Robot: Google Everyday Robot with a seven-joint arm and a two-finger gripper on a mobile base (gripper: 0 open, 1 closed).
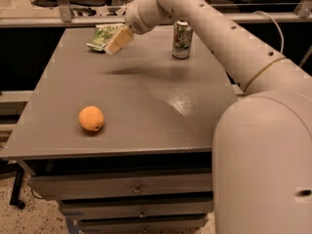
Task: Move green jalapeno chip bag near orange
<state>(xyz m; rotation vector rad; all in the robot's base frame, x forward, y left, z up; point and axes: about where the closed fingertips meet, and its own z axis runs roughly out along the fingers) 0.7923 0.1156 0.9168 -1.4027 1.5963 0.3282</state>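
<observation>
fingers (121, 38): you see one pale block; you cannot tell whether they are spread or closed.
gripper (110, 48): upper left of the frame, tips aimed down-left, overlapping the bag's right end.
green jalapeno chip bag (99, 37): flat at the far left of the table (161, 106); long axis left to right.
orange (91, 118): lower left, well apart from the bag.
soda can (182, 39): upright, right of the gripper.

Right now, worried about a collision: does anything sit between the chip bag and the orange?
Nothing visible does. The gripper hangs just beside the green jalapeno chip bag at the far edge; only tabletop lies between the bag and the orange. The soda can stands well off that path.
</observation>
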